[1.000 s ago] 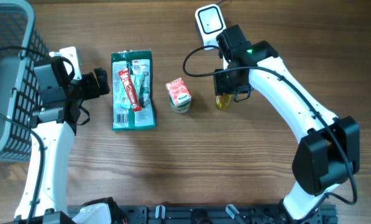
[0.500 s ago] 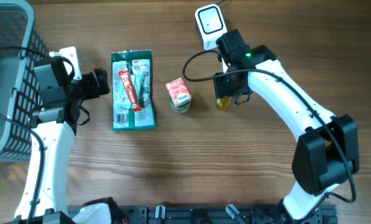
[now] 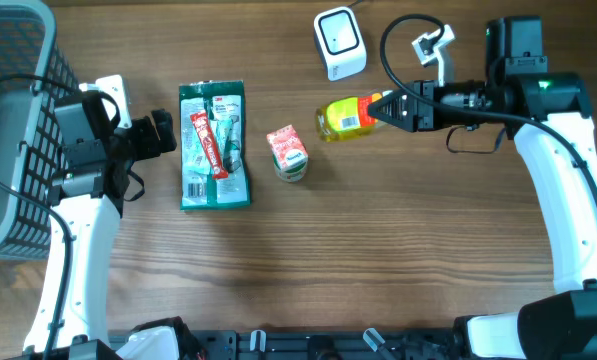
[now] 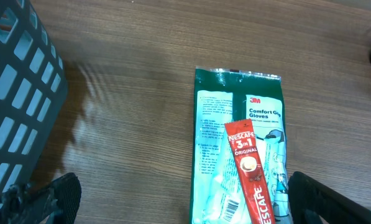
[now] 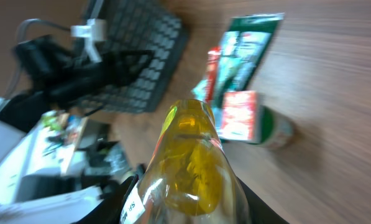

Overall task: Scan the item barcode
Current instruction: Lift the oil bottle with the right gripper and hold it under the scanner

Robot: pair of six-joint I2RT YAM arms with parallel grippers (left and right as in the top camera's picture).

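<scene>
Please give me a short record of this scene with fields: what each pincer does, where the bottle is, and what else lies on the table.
right pincer: shut on the bottle, holding it on its side
bottle: yellow, red-orange label visible from above, near the scanner but not touching it
left pincer: open, empty, beside the glove pack
sachet: red, lying on the glove pack
carton: on a small can, between glove pack and bottle
basket: at the table's left edge

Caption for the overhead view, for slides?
Right claw holds yellow bottle near white scanner; left claw open by glove pack.
</scene>
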